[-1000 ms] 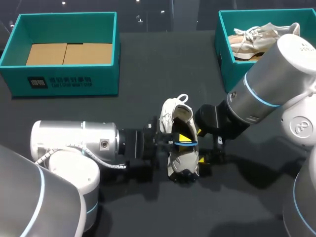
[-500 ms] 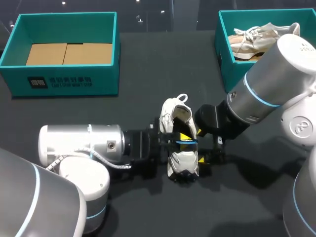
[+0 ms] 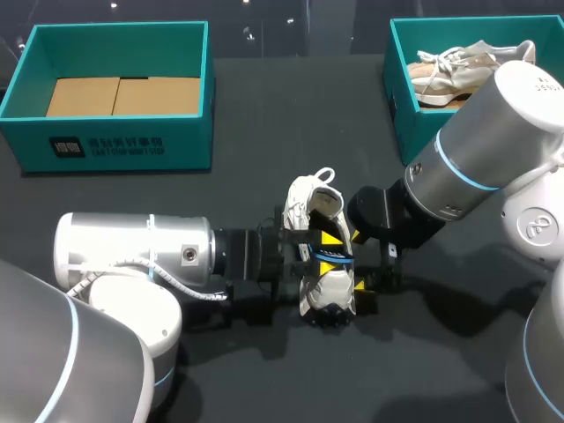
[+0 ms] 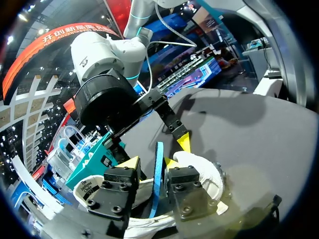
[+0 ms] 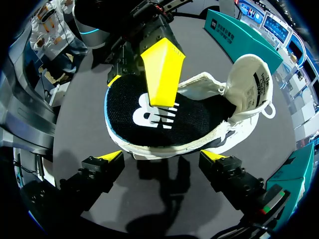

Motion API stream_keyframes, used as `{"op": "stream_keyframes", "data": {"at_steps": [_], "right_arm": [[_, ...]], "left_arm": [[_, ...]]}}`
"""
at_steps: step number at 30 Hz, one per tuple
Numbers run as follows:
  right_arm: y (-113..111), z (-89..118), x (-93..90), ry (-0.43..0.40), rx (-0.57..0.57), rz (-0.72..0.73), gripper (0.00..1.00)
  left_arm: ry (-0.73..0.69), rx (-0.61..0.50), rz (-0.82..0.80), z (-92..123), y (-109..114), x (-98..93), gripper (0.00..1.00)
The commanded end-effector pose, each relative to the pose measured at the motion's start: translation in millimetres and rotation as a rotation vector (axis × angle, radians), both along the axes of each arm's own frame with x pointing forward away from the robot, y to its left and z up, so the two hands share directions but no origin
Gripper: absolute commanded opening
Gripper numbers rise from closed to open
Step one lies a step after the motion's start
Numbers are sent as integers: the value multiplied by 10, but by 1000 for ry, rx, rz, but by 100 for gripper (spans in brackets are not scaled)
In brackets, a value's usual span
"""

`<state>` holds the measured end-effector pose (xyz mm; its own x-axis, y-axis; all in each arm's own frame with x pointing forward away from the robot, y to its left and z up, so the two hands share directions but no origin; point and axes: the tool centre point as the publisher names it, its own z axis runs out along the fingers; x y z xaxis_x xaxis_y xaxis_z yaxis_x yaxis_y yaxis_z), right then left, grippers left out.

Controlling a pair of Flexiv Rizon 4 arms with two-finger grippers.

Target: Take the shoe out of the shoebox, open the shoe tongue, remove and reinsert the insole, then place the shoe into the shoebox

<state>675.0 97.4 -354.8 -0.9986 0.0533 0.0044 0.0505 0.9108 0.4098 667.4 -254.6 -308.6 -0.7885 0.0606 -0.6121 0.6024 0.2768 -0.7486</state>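
**Right wrist view: insole between parted left fingers over the open shoe, shoe itself unheld**

We have the white shoe (image 3: 324,286) on the dark worktop (image 3: 264,132) between our two arms. Its toe points toward the near edge. It lies well apart from the left shoebox (image 3: 189,132) and the right shoebox (image 3: 407,123).

Our left tool (image 4: 151,162) is rolled on its side and has its parted fingers either side of the black, blue-edged insole (image 5: 199,124) at its middle. One yellow finger (image 5: 162,69) stands just off the printed face and the other is beneath. The insole lies lengthwise over the shoe's opening, its heel end near the collar. The collar hides how much of that end sits inside, so we cannot tell.

Our right tool (image 5: 162,157) is spread and above the worktop, just beside the shoe's forefoot. Its tips both stand to one side of the sole without touching it.

We judge this to be the insole step, mid-way, with nothing steadying the shoe. To do it well:

- **Hold the shoe first.** We would press the right tool together on the forefoot or sole edge so the shoe cannot slide or tip when the insole drags on the lining.
- **Move along the shoe.** We would keep the insole travelling along the shoe's length at a shallow angle, not lifting straight up, so the foam does not fold at the pinch.
- **Mind the tongue.** The toe end must pass under the tongue, so the tongue needs to stay laid forward.
- **Seat it flat.** On the way back in, we would lead with the toe end and release only once the heel end lies flat inside the collar.
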Motion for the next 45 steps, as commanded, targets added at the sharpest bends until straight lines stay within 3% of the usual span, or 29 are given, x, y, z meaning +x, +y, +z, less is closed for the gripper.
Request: {"op": "stream_keyframes", "data": {"at_steps": [1,2,11,20,21,23,30,34,36,45], "right_arm": [[-1,-11,-8,-2,1,0,100],[-1,-11,-8,-2,1,0,100],[-1,-11,-8,-2,1,0,100],[-1,-11,-8,-2,1,0,100],[-1,-11,-8,-2,1,0,100],[-1,-11,-8,-2,1,0,100],[-1,-11,-8,-2,1,0,100],[-1,-11,-8,-2,1,0,100],[-1,-11,-8,-2,1,0,100],[-1,-11,-8,-2,1,0,100]], "left_arm": [[3,24,-10,-38,-21,1,5],[4,29,-13,-63,-42,8,0],[-90,125,-10,-321,-123,144,0],[-56,137,12,-301,12,237,0],[-47,128,8,-261,41,216,11],[-35,118,2,-199,76,185,21],[-38,127,-23,-41,112,84,27],[-29,146,-39,-59,77,62,21],[-10,154,-53,-108,48,57,1],[-2,205,-56,-318,6,141,0]]}}
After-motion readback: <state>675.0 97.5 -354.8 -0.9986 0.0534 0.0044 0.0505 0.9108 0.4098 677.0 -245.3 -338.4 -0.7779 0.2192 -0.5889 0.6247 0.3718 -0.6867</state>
